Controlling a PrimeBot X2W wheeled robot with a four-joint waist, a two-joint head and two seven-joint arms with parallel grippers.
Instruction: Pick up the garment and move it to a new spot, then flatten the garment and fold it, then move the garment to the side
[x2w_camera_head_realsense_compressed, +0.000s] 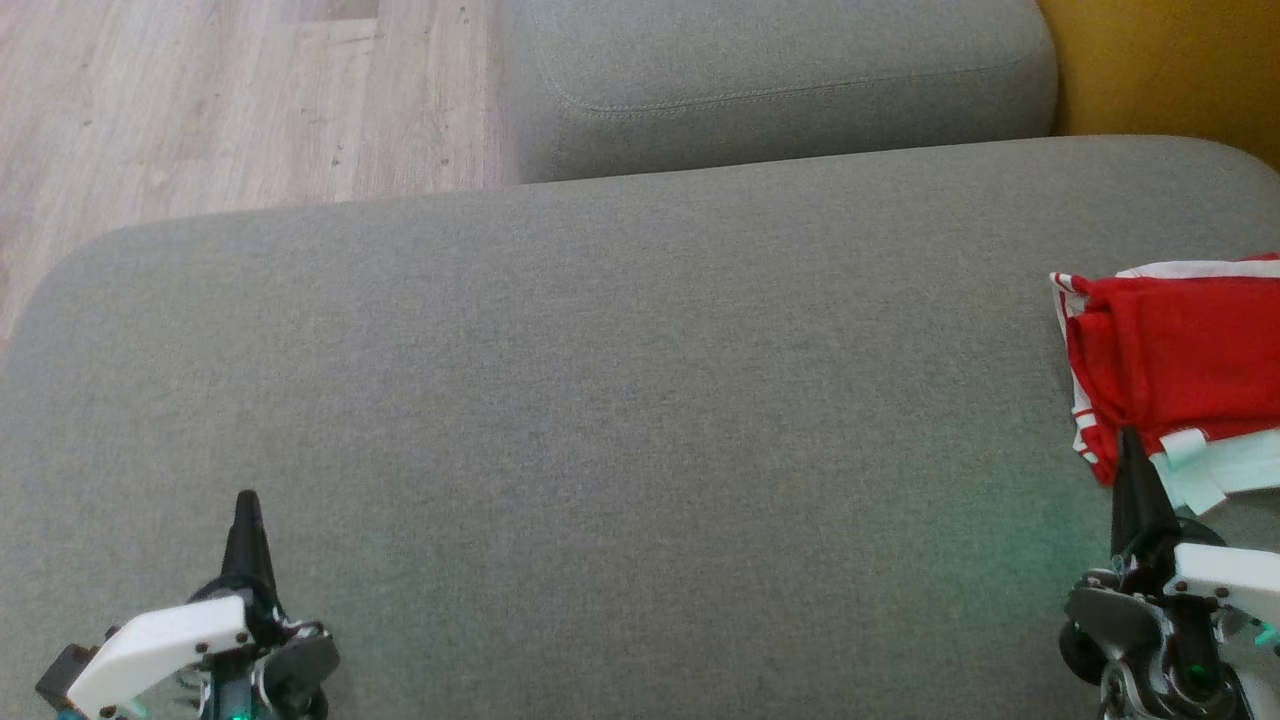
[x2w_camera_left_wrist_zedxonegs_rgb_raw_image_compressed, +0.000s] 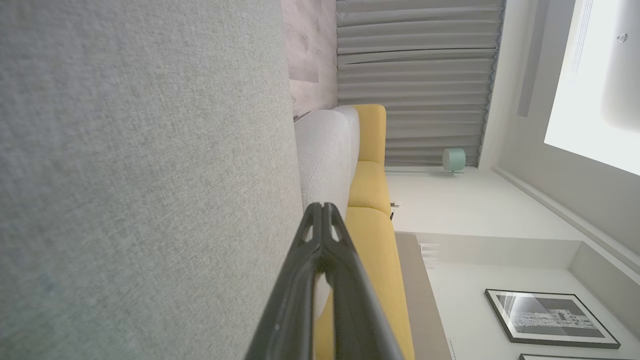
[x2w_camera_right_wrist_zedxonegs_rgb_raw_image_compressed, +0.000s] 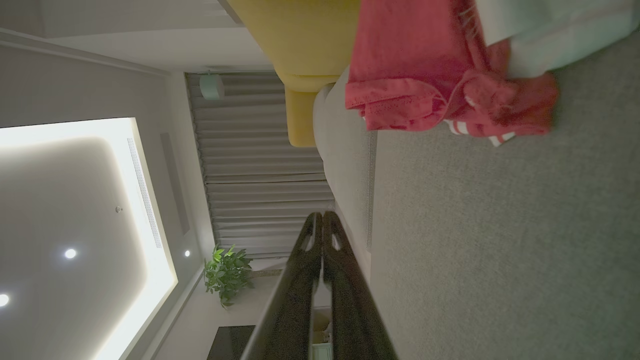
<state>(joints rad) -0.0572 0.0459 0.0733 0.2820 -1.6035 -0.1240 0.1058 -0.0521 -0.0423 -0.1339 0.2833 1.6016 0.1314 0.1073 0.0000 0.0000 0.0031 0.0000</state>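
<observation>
— How does the garment (x2w_camera_head_realsense_compressed: 1175, 350) look?
— Red with white stripes, bunched in folds; it lies at the grey cushion's (x2w_camera_head_realsense_compressed: 600, 380) right end; its rumpled edge faces left; the frame cuts it, so I cannot tell its long axis.
— The grippers?
— Both pinched together; right gripper (x2w_camera_head_realsense_compressed: 1130, 450) near the garment; left gripper (x2w_camera_head_realsense_compressed: 246, 505) well apart.

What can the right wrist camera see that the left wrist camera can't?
Right wrist view, not the left: the red garment lying on the grey cushion, a green plant and ceiling lights, beyond the shut right hand. Left wrist view, not the right: a framed picture and the wooden floor, beyond the shut left hand. Both: that grey cushion, the yellow sofa and the curtains.
</observation>
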